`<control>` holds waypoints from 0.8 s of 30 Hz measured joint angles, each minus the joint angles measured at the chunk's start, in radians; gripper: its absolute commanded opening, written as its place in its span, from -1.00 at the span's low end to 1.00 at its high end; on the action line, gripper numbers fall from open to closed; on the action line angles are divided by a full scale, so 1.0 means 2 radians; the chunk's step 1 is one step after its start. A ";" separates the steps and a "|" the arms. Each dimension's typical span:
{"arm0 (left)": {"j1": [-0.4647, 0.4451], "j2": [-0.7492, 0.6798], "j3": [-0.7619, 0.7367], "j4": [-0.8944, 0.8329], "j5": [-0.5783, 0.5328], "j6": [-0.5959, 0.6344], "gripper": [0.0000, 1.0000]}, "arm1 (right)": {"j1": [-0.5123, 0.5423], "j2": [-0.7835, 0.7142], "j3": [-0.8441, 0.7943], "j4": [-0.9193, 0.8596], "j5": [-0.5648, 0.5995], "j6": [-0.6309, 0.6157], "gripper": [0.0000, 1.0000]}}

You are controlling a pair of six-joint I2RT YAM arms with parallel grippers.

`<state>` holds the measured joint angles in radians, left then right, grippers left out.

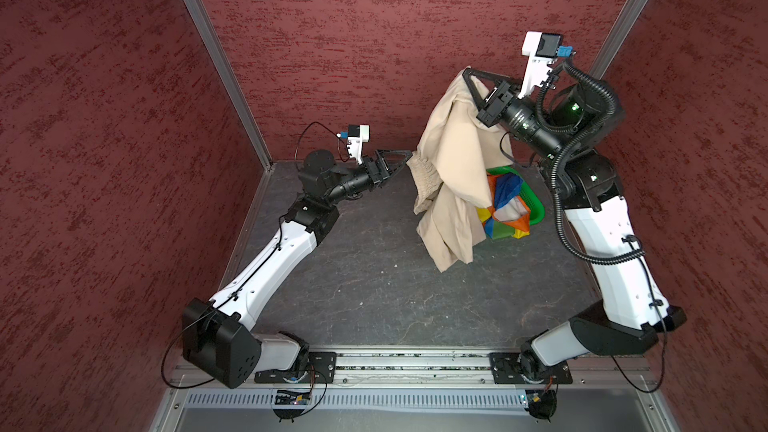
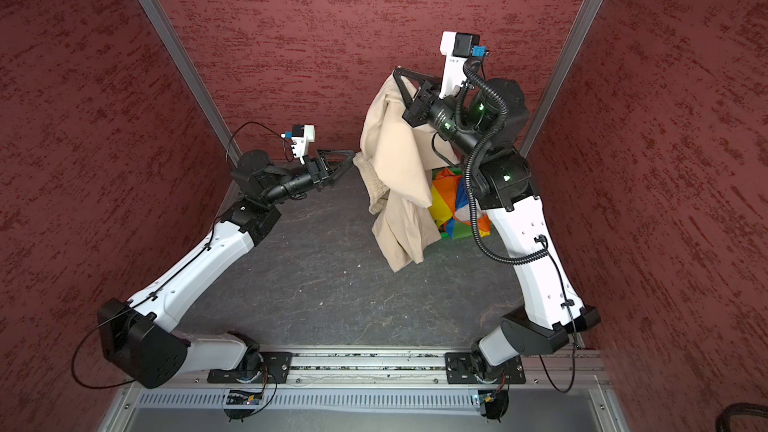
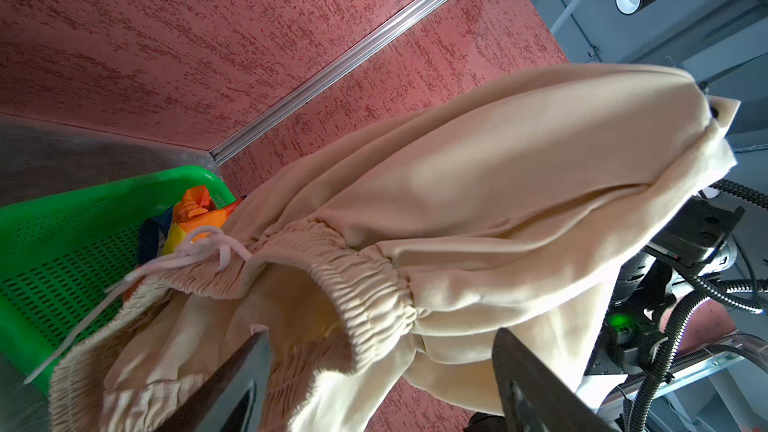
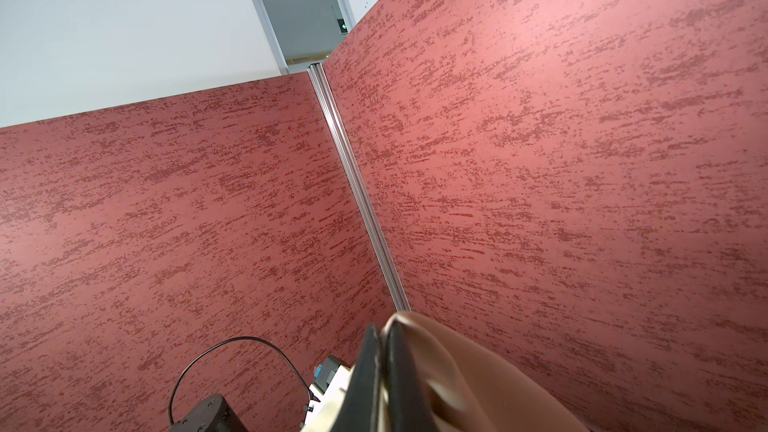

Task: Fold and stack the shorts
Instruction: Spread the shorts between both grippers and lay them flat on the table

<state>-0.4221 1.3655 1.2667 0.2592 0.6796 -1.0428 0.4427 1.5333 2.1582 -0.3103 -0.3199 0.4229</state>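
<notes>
The beige shorts (image 1: 453, 151) (image 2: 399, 151) hang high near the back wall. My right gripper (image 1: 467, 72) (image 2: 397, 70) (image 4: 384, 334) is shut on a fold of their cloth (image 4: 478, 376). Their elastic waistband (image 3: 365, 284) and white drawstring (image 3: 174, 261) droop at the lower left of the hanging cloth. My left gripper (image 1: 409, 157) (image 2: 352, 157) (image 3: 382, 334) stands open right at that waistband, its fingers on either side of the cloth. The rainbow-striped shorts (image 1: 507, 205) (image 2: 453, 201) (image 3: 195, 209) lie bunched in the basket behind the beige pair, partly hidden.
A green perforated basket (image 1: 536, 205) (image 3: 62, 243) sits at the back right of the dark table (image 1: 374, 284), close under the right arm. Red walls (image 1: 374, 35) close in the back and both sides. A metal rail (image 1: 415, 361) runs along the front edge.
</notes>
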 measured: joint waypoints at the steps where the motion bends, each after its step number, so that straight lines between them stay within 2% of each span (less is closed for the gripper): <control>1: 0.000 0.009 0.007 0.007 0.001 -0.004 0.64 | 0.000 0.000 0.000 0.002 -0.001 0.002 -1.00; 4: 0.000 0.038 0.028 0.028 0.007 -0.020 0.54 | 0.000 0.002 0.000 0.004 -0.005 0.006 -1.00; 6: 0.000 0.053 0.039 0.039 0.009 -0.030 0.28 | 0.000 0.004 0.000 0.004 -0.006 0.008 -1.00; 9: 0.000 0.059 0.043 0.059 0.012 -0.048 -0.49 | 0.000 0.008 0.000 0.005 -0.007 0.009 -1.00; 10: 0.001 0.059 0.043 0.067 0.013 -0.054 -0.80 | 0.000 0.009 0.000 0.006 -0.006 0.009 -1.00; 11: 0.002 0.059 0.043 0.077 0.016 -0.060 -1.00 | 0.000 0.010 0.000 0.007 -0.006 0.009 -1.00; 14: 0.013 0.058 0.051 0.081 0.026 -0.065 -1.00 | 0.000 0.015 0.002 0.007 -0.004 0.007 -1.00; 17: 0.045 0.053 0.068 0.058 0.029 -0.062 -1.00 | 0.000 0.021 0.003 0.005 0.006 -0.002 -1.00; 24: 0.194 0.051 0.118 -0.010 0.035 -0.053 -1.00 | 0.000 0.062 0.014 -0.045 0.055 -0.033 -1.00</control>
<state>-0.0334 1.4681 1.5032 0.2394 0.7502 -1.1481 0.4431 1.6581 2.1864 -0.4007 -0.2108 0.3569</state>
